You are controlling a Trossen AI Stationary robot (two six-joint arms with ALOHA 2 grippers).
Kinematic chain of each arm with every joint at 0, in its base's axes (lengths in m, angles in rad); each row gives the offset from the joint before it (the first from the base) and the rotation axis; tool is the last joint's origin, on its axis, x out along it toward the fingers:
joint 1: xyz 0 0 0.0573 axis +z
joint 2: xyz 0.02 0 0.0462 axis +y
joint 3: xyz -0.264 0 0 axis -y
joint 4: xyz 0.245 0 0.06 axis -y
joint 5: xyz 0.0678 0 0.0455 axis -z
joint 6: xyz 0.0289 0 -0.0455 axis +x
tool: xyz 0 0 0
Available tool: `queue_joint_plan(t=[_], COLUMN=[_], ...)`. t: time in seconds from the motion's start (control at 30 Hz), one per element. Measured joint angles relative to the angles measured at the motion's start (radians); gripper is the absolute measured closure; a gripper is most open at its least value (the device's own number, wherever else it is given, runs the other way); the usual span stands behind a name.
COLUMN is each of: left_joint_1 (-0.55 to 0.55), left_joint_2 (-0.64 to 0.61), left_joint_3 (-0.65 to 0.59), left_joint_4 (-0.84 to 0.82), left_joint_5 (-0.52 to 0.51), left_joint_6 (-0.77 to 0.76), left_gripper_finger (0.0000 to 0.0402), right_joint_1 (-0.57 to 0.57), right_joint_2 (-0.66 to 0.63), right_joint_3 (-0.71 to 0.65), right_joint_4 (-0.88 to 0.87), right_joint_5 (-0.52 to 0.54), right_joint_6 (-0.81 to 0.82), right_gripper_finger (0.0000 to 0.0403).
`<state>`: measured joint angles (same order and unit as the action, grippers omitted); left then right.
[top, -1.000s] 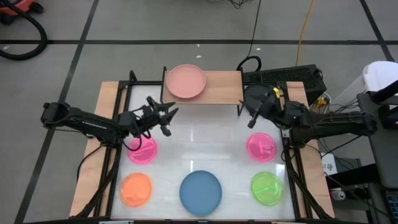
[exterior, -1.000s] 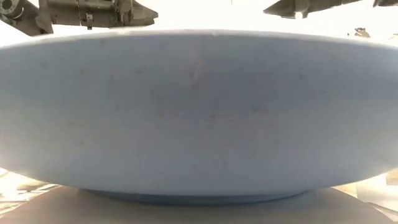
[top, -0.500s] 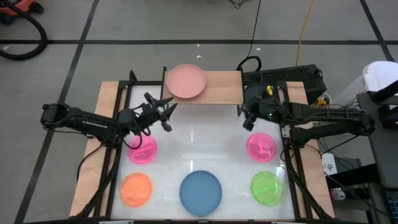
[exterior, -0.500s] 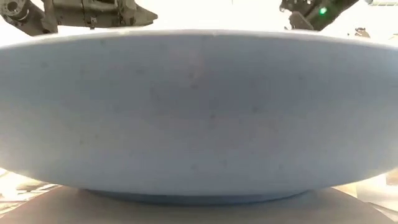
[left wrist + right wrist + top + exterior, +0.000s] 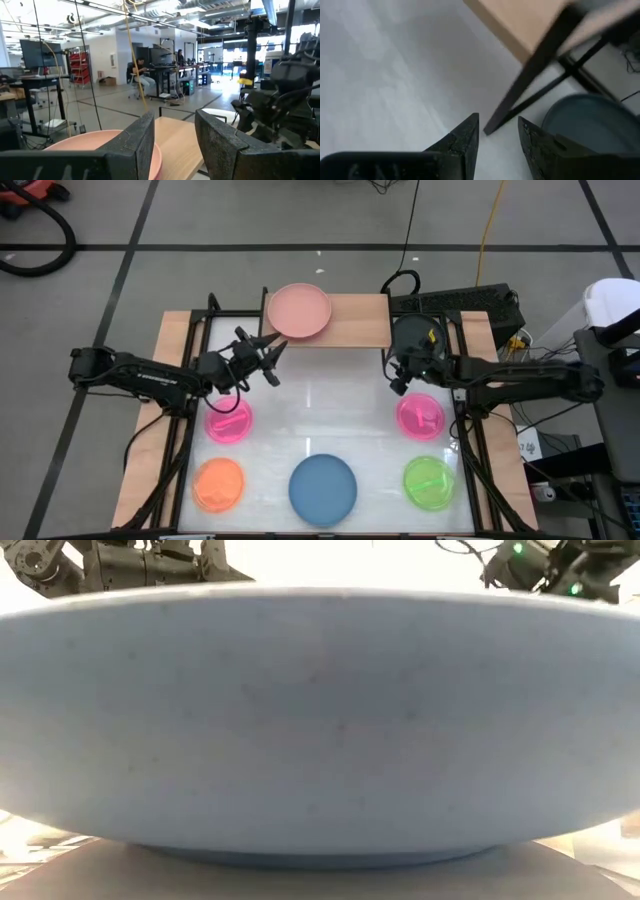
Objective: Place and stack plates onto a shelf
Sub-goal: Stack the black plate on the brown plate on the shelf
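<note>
A pale pink plate [image 5: 299, 311] lies flat on the left half of the wooden shelf [image 5: 355, 320] by the table's far edge. My left gripper [image 5: 270, 358] hovers open just in front of the shelf, level, and faces the pale pink plate [image 5: 75, 142] and the shelf top [image 5: 177, 137]. My right gripper [image 5: 398, 378] is open over the table at the shelf's right front leg [image 5: 535, 85]. The dark grey plate [image 5: 412, 334] [image 5: 590, 120] rests on the table beside that leg. Neither gripper holds anything.
On the white table lie two hot pink plates [image 5: 229, 421] [image 5: 421, 416], an orange one [image 5: 218, 484], a green one [image 5: 430, 483] and a blue one [image 5: 323, 488]. The blue plate [image 5: 320, 720] fills the low view. The shelf's right half is bare.
My right gripper has swung off the dark grey plate toward the near edge and a little left, so more of the plate shows. My left gripper has crept a little toward the far edge and the shelf. No plate has moved.
</note>
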<state>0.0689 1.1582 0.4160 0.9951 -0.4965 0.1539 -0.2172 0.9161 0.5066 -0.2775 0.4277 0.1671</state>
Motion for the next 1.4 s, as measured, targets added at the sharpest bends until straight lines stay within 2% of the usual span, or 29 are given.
queue_joint_plan(t=[0.17, 0.37, 0.47, 0.63, 1.03, 1.13, 1.3, 1.4], left_joint_1=[0.0, 0.0, 0.0, 0.0, 0.0, 0.0, 0.0, 0.0], left_joint_2=[0.0, 0.0, 0.0, 0.0, 0.0, 0.0, 0.0, 0.0], left_joint_3=[0.0, 0.0, 0.0, 0.0, 0.0, 0.0, 0.0, 0.0], left_joint_4=[0.0, 0.0, 0.0, 0.0, -0.001, -0.004, -0.004, -0.004], left_joint_5=[0.0, 0.0, 0.0, 0.0, 0.0, 0.0, 0.0, 0.0], left_joint_6=[-0.014, -0.029, -0.033, -0.033, -0.041, -0.057, -0.072, -0.083], left_gripper_finger=[0.0254, 0.0254, 0.0254, 0.0254, 0.0254, 0.0254, 0.0254, 0.0254], right_joint_1=[-0.087, -0.149, -0.17, -0.231, -0.359, -0.366, -0.363, -0.364], right_joint_2=[0.023, 0.091, 0.13, 0.201, 0.356, 0.372, 0.353, 0.318], right_joint_3=[-0.052, -0.081, -0.081, -0.081, -0.081, -0.08, -0.081, -0.08], right_joint_4=[0.02, 0.011, 0.02, 0.023, 0.093, 0.119, 0.13, 0.143], right_joint_5=[-0.063, -0.066, -0.057, 0.018, 0.016, 0.002, -0.013, -0.008], right_joint_6=[0.002, 0.033, 0.027, -0.003, -0.035, -0.068, -0.063, -0.052], right_gripper_finger=[0.0284, 0.0284, 0.0284, 0.0284, 0.0285, 0.0302, 0.0384, 0.0388])
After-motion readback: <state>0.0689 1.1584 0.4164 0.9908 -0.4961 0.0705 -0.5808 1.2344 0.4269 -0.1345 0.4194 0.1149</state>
